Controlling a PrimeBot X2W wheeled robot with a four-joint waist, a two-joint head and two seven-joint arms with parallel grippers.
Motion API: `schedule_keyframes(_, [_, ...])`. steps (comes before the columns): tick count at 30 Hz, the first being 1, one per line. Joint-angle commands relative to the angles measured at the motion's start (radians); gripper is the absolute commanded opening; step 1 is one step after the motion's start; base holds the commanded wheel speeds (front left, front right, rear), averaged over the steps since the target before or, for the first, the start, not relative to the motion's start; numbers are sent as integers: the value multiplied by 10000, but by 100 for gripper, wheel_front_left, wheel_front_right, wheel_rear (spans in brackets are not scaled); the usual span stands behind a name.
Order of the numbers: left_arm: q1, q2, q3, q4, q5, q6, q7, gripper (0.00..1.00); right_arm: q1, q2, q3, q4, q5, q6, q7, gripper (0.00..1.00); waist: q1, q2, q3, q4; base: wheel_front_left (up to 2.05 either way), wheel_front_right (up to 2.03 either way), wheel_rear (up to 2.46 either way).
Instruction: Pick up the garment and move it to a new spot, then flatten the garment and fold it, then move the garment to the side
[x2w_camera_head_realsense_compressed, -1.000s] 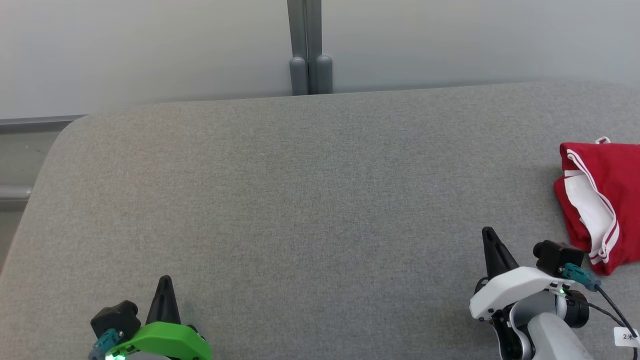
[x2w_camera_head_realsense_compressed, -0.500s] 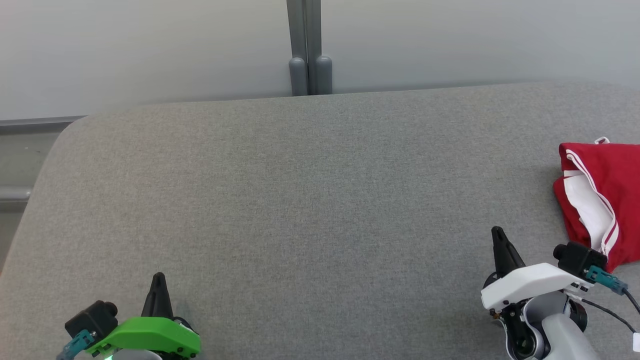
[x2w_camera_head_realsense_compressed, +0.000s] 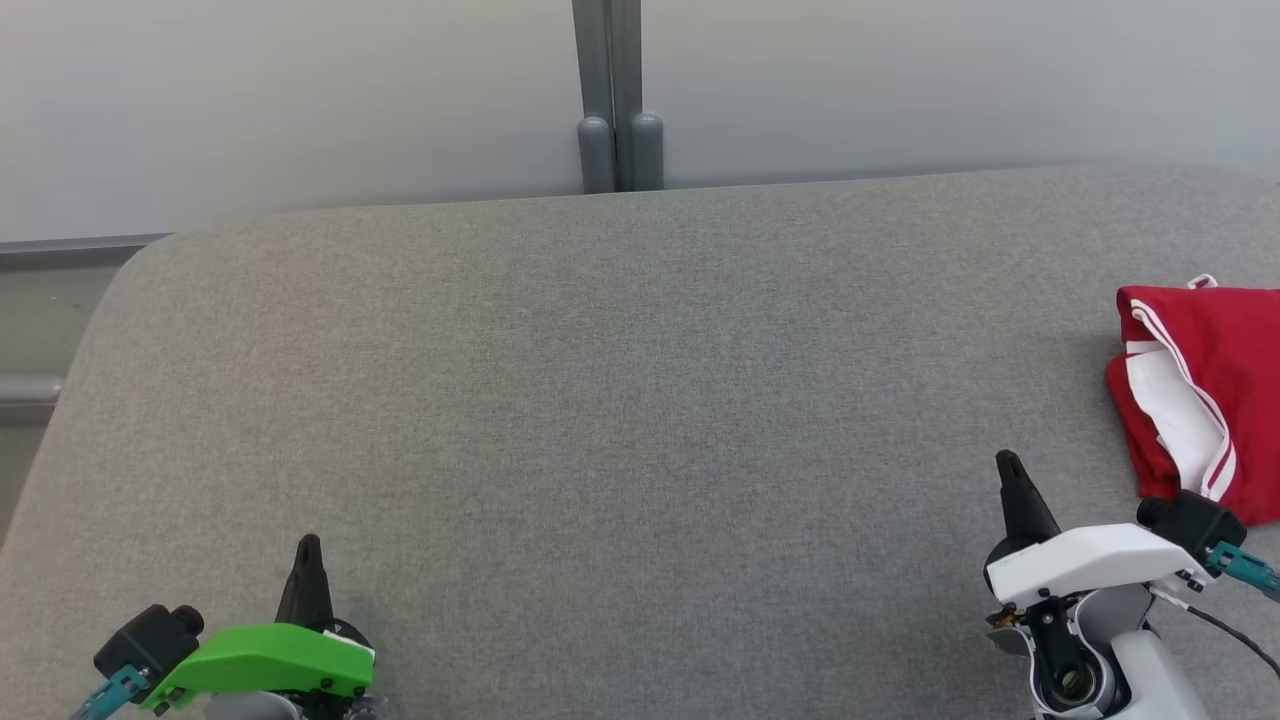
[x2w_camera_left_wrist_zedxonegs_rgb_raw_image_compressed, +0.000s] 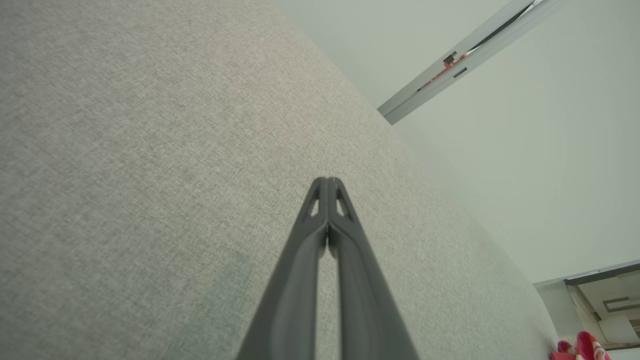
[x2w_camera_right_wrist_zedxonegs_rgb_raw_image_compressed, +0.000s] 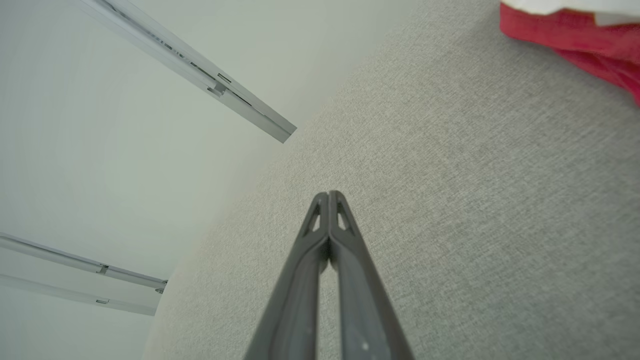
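You find the red garment with white trim lying folded at the right edge of the grey cushion. The head view gives you most of it, the right wrist view its red hem in the upper corner, and the left wrist view a small red piece far away. The right gripper has its fingers pressed together and holds nothing, and so does the left gripper. The garment lies near the right gripper, on its right side, not touching the fingers.
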Motion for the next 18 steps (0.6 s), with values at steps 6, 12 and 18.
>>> schedule_keyframes(6, [-307,61,170,-262,-900,-158,216,0,30,-54,-124,-352,943,0,224,0,0,0,-8,-4,0,0,0])
schedule_keyframes(12, [-332,66,266,-359,-1591,-257,401,0,101,-58,-200,-505,1648,1,410,0,0,0,-16,-8,0,0,0])
schedule_keyframes(18, [-363,71,363,-454,-2238,-351,575,0,153,-62,-272,-653,2316,1,578,0,0,0,-24,-12,0,0,0])
